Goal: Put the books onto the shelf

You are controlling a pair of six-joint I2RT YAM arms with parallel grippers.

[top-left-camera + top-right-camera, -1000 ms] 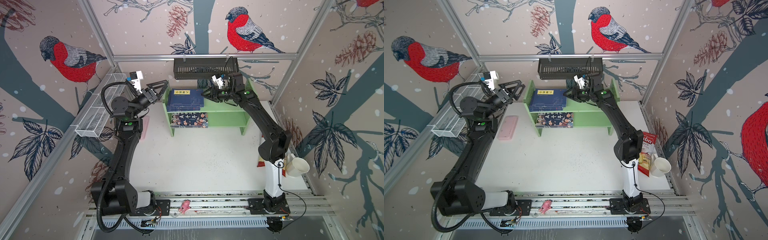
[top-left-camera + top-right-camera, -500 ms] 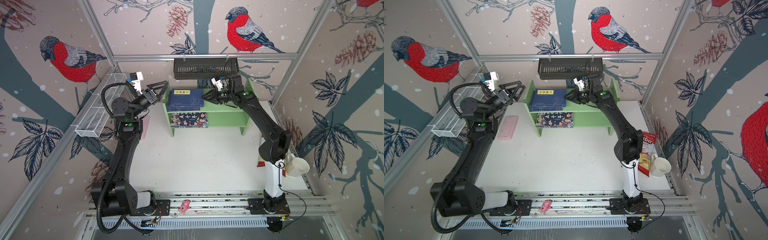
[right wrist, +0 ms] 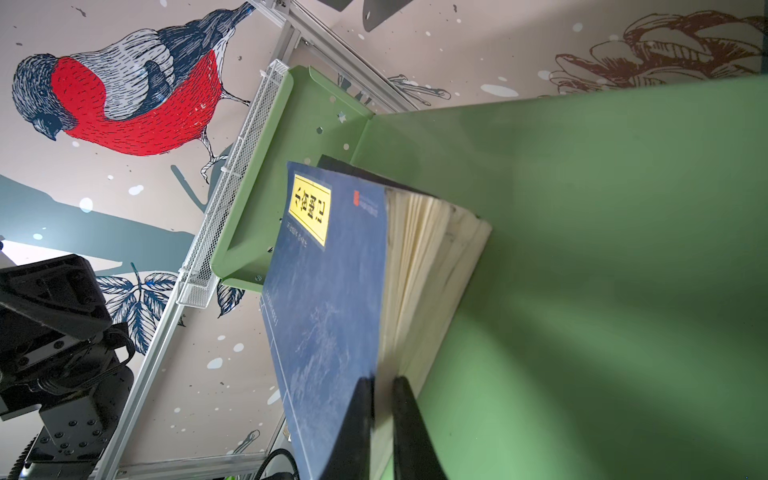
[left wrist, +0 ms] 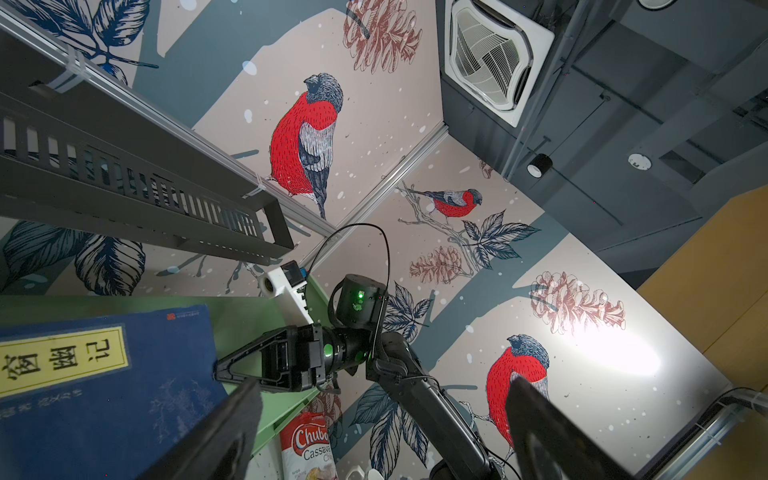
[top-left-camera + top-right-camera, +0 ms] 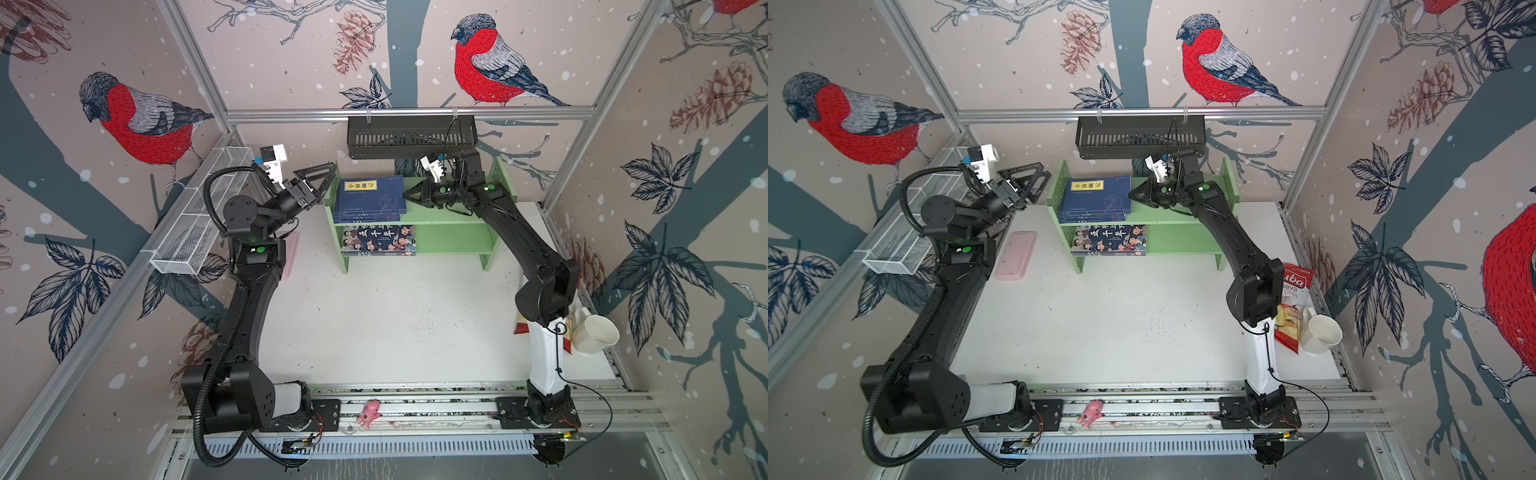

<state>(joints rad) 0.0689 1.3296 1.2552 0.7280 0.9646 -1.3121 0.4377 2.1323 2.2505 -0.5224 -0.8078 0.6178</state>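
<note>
"Cassava Chips" on snack bag (image 4: 309, 446); "小窗幽记" on navy book (image 5: 370, 199)

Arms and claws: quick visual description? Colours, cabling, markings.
The left arm and right arm are matte black with white base links and green indicator dots. The left claw and right claw have black triangular skeleton fingers, each with a white wrist camera. Corrugated black hose loops along the left arm; thin black wire trails the right.
</note>
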